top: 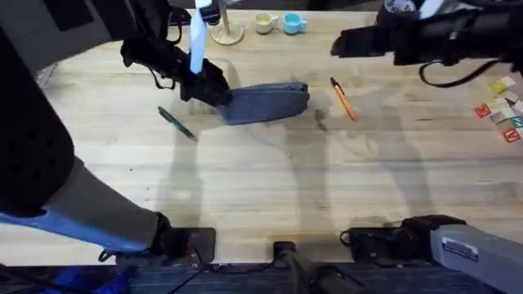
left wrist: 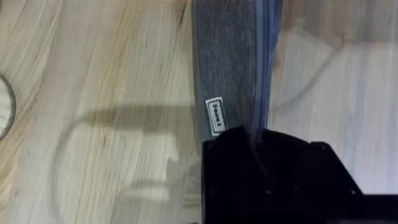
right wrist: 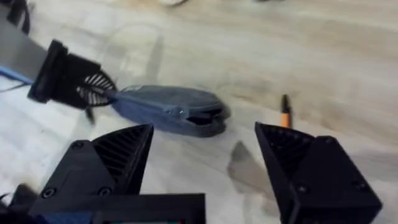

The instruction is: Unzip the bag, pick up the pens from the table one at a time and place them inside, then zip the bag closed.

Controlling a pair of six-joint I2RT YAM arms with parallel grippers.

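Centrally on the table (top: 270,188), toward its far side, lies the bag (top: 265,102), with wide bare wood in front of it. Its left end is clamped in the left gripper (top: 214,94), fingers closed on the fabric. The right gripper (right wrist: 202,162) hovers above with its fingers spread wide, holding nothing. An orange pen (top: 343,100) lies just right of the bag, a dark pen (top: 176,124) to its front left; both are apart from it. Whether the bag contains anything, I cannot tell
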